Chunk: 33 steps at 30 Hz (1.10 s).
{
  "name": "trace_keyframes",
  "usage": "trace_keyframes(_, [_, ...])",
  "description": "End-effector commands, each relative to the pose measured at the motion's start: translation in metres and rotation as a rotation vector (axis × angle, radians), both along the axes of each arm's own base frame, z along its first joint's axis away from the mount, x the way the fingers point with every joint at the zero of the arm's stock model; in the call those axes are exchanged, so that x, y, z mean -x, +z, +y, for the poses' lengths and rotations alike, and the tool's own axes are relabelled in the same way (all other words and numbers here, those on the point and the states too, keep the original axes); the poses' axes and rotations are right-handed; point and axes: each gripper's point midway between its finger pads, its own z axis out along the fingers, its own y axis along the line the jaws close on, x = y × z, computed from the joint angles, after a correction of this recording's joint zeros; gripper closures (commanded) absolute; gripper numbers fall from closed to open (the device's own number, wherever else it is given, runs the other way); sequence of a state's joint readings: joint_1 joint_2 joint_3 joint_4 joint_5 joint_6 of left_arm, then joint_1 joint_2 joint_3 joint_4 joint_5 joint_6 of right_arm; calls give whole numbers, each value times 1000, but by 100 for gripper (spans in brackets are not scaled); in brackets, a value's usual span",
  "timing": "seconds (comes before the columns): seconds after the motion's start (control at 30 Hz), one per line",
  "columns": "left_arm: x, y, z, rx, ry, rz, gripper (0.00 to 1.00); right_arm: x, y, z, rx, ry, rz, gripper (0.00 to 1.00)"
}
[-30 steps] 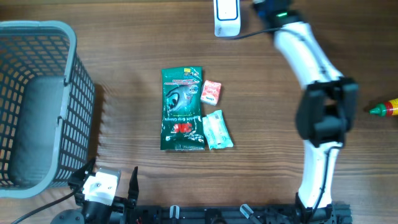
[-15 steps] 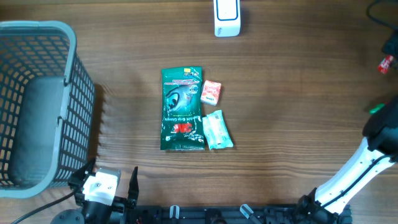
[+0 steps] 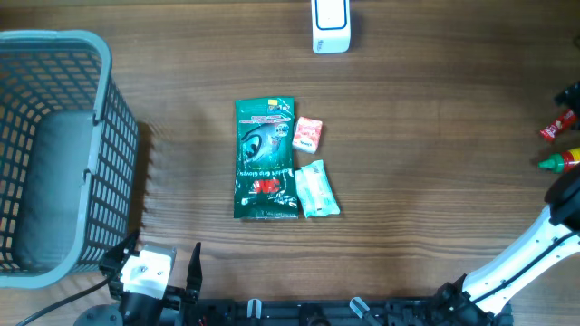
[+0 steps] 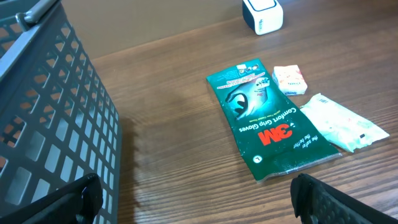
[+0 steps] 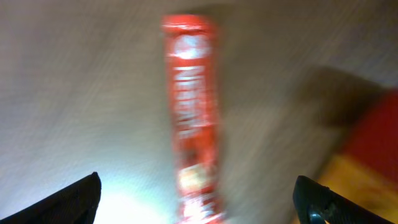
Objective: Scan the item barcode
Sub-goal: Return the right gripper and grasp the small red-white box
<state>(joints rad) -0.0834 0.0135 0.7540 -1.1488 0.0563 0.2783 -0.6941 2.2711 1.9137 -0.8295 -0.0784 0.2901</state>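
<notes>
The right gripper (image 5: 198,198) stands with its two fingers spread wide and has hold of nothing; its own camera looks down between them at a long red packet (image 5: 189,118) lying flat on the wooden table (image 3: 426,136), clear of both fingertips (the lettering on it is too blurred to read). From above, that red packet sits right at the table's far right edge, just beside a small bottle (image 3: 564,161) with a green tip and a yellow body, and the right arm (image 3: 526,258) reaches out that way until it runs off the picture. The white scanner (image 3: 331,25) stands at the top edge of the table, well apart from the packet. The left gripper (image 4: 199,199) waits high above the front edge, its fingers likewise wide apart with nothing between them, next to a grey mesh basket (image 3: 100,54) at the left. In the middle of the table lie a green pack of gloves (image 3: 265,158), a little orange and white box (image 3: 308,134) touching its upper right side, and a clear white sachet (image 3: 316,188) against its lower right side.
</notes>
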Motion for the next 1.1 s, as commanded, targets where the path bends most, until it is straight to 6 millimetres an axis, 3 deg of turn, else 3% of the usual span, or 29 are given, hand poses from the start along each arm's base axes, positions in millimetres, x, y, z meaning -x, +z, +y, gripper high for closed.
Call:
trace_keyframes(0.0, [1, 1, 0, -5, -5, -9, 0, -49, 115, 75, -178, 187, -355, 0])
trace_keyframes(0.07, [1, 1, 0, -5, -5, -9, 0, -47, 131, 118, -265, 218, -341, 1])
trace_keyframes(0.13, [1, 1, 0, -5, -5, -9, 0, -40, 131, 158, -318, 261, -268, 0])
trace_keyframes(0.2, [1, 1, 0, -5, -5, -9, 0, -33, 123, 200, -373, 309, -175, 0])
trace_keyframes(0.23, [1, 1, 0, -5, -5, -9, 0, -30, 115, 233, -425, 326, -114, 0])
trace_keyframes(0.37, [1, 1, 0, -5, -5, -9, 0, -13, 94, 330, -551, 455, 39, 1])
trace_keyframes(0.47, [1, 1, 0, -5, -5, -9, 0, 3, 78, 385, -549, 566, 139, 18])
trace_keyframes(0.57, [1, 1, 0, -4, -5, -10, 0, 27, 59, 448, -506, 747, 231, 20])
trace_keyframes(0.67, [1, 1, 0, -5, -5, -9, 0, 45, 36, 489, -417, 853, 284, 32])
trace_keyframes(0.73, [1, 1, 0, -5, -5, -9, 0, 52, 25, 513, -416, 885, 284, 34])
trace_keyframes(0.83, [1, 1, 0, -5, -5, -9, 0, 48, 14, 541, -402, 948, 219, 39])
trace_keyframes(0.93, [1, 1, 0, -5, -5, -9, 0, 41, 2, 555, -396, 970, 153, 44])
trace_keyframes(1.07, [1, 1, 0, -5, -5, -9, 0, 41, -25, 552, -380, 912, 138, 53])
